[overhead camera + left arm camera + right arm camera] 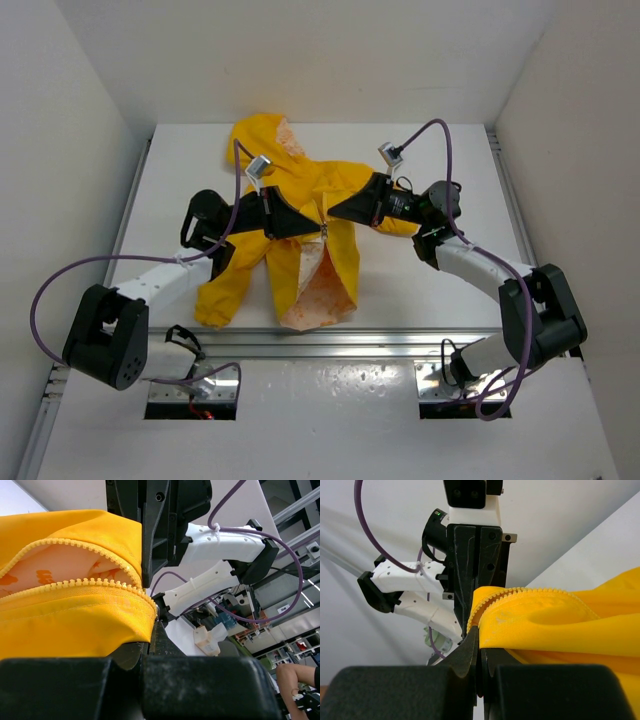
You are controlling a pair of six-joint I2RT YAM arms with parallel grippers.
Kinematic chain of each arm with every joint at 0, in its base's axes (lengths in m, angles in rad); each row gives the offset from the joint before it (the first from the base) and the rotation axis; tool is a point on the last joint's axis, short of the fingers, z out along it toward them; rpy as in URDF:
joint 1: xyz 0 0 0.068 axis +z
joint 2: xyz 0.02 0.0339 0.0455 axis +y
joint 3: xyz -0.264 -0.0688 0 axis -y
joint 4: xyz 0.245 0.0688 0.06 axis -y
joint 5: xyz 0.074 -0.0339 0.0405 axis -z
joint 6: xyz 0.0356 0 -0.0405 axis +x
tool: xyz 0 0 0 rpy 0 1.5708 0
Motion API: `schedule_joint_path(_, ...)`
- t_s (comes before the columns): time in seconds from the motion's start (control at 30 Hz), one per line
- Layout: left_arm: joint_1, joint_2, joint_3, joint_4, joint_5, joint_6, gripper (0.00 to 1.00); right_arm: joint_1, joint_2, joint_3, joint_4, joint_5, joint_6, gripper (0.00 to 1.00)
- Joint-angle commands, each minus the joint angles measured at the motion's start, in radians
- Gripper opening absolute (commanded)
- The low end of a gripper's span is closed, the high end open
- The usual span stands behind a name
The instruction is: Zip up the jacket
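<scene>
As far as both wrist cams show, the left end effector (312, 213) is pinched tight on the jacket (345, 265). Its fingers (156, 632) are closed on the yellow edge right where the two rows of zipper teeth (75, 582) run together. Same deal for the right end effector (336, 209): it's clamped on the fabric from the opposite side, tips almost touching the left one's near the middle of the overhead frame. Between those teeth you can see the pale lining (45, 567) with its orange print. Further out, the jacket's lying spread on the white counter (440, 300), hood toward the top of the frame. One sleeve trails off to the lower left and the other runs under the right arm (470, 260). Below the pinch point the front gapes open, lining showing down near the counter's bottom edge.
</scene>
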Motion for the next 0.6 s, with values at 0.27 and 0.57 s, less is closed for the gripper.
schedule_joint_path(0.27, 0.021, -0.017, 0.012, 0.050, -0.022, 0.022, 0.00, 0.008, -0.018, 0.012, 0.092, -0.009, 0.006, 0.00)
schedule_joint_path(0.57, 0.032, 0.011, 0.034, 0.100, -0.032, -0.022, 0.00, 0.012, -0.022, -0.010, 0.092, -0.007, 0.002, 0.00)
